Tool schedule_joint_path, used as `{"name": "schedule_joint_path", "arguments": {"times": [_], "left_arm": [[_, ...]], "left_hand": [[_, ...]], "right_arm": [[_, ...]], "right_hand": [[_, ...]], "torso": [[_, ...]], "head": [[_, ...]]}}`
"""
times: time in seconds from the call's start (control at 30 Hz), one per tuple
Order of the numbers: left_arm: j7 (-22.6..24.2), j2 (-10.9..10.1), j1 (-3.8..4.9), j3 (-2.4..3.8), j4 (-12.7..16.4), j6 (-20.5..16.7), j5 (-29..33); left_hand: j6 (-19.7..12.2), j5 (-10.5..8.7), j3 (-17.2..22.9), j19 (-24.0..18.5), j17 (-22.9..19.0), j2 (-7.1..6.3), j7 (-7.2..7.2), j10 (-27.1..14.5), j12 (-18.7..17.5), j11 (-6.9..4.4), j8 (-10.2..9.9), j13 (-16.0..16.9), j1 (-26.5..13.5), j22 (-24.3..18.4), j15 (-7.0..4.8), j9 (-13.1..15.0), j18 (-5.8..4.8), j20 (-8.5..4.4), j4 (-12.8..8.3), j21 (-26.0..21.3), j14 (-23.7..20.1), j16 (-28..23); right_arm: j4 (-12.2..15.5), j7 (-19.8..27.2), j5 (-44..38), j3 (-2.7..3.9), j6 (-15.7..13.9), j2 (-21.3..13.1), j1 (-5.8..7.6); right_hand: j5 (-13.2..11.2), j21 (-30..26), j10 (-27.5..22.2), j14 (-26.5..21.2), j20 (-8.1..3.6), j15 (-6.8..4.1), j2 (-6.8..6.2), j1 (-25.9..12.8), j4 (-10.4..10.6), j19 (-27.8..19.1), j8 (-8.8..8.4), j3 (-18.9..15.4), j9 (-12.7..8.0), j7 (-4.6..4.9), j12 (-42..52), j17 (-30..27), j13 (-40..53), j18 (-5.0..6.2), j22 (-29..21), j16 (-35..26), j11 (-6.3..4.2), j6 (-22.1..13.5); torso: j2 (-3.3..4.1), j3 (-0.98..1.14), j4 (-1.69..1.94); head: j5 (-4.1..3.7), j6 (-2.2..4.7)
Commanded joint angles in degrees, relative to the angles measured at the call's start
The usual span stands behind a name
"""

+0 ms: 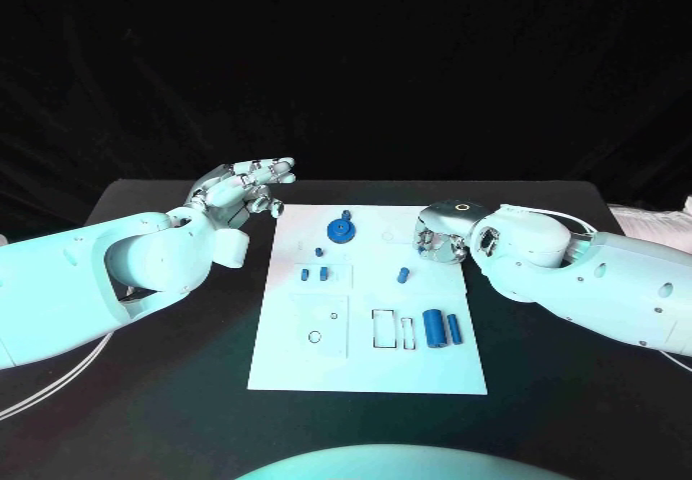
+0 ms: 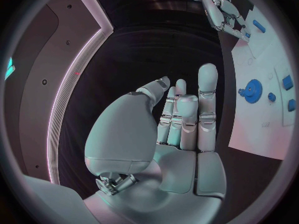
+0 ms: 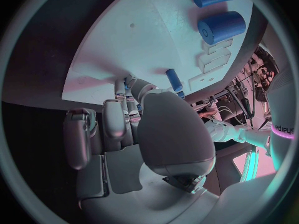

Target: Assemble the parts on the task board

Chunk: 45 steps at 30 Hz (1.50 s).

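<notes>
Parts lie on the white task board (image 1: pixel 289 360), which sits in the middle of the black bench (image 1: pixel 159 400) in the head view. A blue gear (image 1: pixel 340 231) stands near the board's upper edge. Three small blue pegs (image 1: pixel 315 272) sit left of centre, one short blue pin (image 1: pixel 405 272) is to their right, and two blue cylinders (image 1: pixel 443 327) lie side by side at lower right.

From the head view, the left hand (image 1: pixel 245 185) is raised just beside the board's upper left corner, and the right hand (image 1: pixel 444 232) is over the board's upper right part, but its fingers are hidden there. The left wrist view shows more: the left hand's fingers (image 2: pixel 207 92) are straight and slightly apart, holding nothing, with the gear to the right of them. The right wrist view shows the right hand's fingers (image 3: pixel 124 115) bent down together toward the board near the short pin; I cannot tell if they hold anything.

Black cloth (image 1: pixel 361 90) hangs behind the bench.
</notes>
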Motion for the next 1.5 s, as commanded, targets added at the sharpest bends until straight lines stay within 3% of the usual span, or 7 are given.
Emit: {"name": "schedule_joint_path", "arguments": {"times": [0.03, 0.57, 0.93, 1.2, 1.5], "left_arm": [[0.2, 0.0, 0.03, 0.04, 0.2, 0.5, 0.0], [0.0, 0.0, 0.03, 0.04, 0.2, 0.5, 0.0], [-0.1, 0.0, 0.03, 0.04, 0.1, 0.7, 0.0], [-0.4, 0.0, 0.03, 0.04, 0.0, 0.9, 0.0], [-0.4, 0.0, 0.03, 0.03, 0.0, 1.1, 0.0]], "left_hand": [[-0.4, -0.02, -0.3, -0.3, 0.1, 0.65, -0.01, -0.5, 0.3, 0.14, 0.1, 0.1, 0.0, 0.0, 0.26, -0.1, 0.80, 0.20, -0.1, -0.4, -0.3, 0.4], [-0.5, 0.03, -0.3, -0.3, 0.0, 0.75, -0.01, -0.7, 0.6, 0.15, 0.1, 0.2, 0.1, 0.0, 0.27, -0.1, 0.81, 0.22, -0.1, -0.4, -0.3, 0.4], [-0.6, 0.05, -0.3, -0.3, 0.0, 0.77, 0.01, -0.9, 0.7, 0.17, 0.1, 0.2, 0.2, -0.1, 0.27, -0.1, 0.84, 0.23, -0.2, -0.5, -0.3, 0.4], [-0.8, 0.14, -0.4, -0.3, -0.1, 0.77, 0.10, -1.2, 1.0, 0.25, 0.1, 0.3, 0.1, -0.2, 0.33, -0.1, 0.86, 0.26, -0.1, -0.7, -0.4, 0.4], [-0.8, 0.14, -0.4, -0.3, -0.1, 0.77, 0.10, -1.2, 1.0, 0.25, 0.1, 0.3, 0.1, -0.2, 0.33, -0.1, 0.86, 0.26, -0.1, -0.7, -0.4, 0.4]], "right_arm": [[-0.3, 0.0, -1.6, -0.46, 3.5, 0.2, -0.60], [1.8, -1.9, -4.7, -0.36, -3.4, -1.1, -0.77], [3.9, -2.3, -4.5, 0.22, -4.6, -2.5, -0.31], [7.1, -2.4, -4.1, 0.64, -4.9, -4.4, 0.01], [13.9, -2.6, -4.5, 1.48, -6.0, -6.2, 0.31]], "right_hand": [[-0.1, 0.6, 0.8, 2.8, 0.04, -0.15, 1.10, 0.4, -0.5, 3.6, 0.50, 0.1, 0.4, -0.06, 0.3, 0.1, 0.0, -0.65, 10.2, 0.3, -0.13, 0.8], [-0.1, 1.6, 2.6, 2.7, -0.27, -0.56, 1.65, 0.8, -1.5, 4.1, 0.92, 0.2, 0.9, -0.21, 0.5, -0.3, 0.0, -0.92, 11.1, 0.1, -0.48, 1.9], [-0.1, 1.7, 2.7, 2.7, -0.29, -0.55, 1.57, 0.7, -1.5, 4.2, 0.92, 0.1, 0.9, -0.17, 0.4, -0.4, 0.0, -0.95, 11.2, 0.0, -0.44, 1.9], [-0.1, 1.8, 2.7, 2.7, -0.30, -0.56, 1.54, 0.7, -1.5, 4.2, 0.92, 0.1, 0.9, -0.15, 0.4, -0.4, -0.1, -0.97, 11.2, 0.0, -0.42, 1.9], [-0.1, 1.8, 2.7, 2.7, -0.32, -0.57, 1.50, 0.6, -1.5, 4.2, 0.93, 0.1, 0.9, -0.12, 0.4, -0.4, -0.1, -0.98, 11.3, 0.1, -0.42, 2.0]], "torso": [[-0.05, -0.02, -0.02], [-0.09, -0.01, 0.02], [-0.07, 0.01, -0.04], [-0.04, 0.00, -0.03], [-0.06, 0.01, -0.09]], "head": [[-0.06, -0.13], [-0.27, 0.08], [-0.37, 0.28], [-0.42, 0.29], [0.01, 0.45]]}}
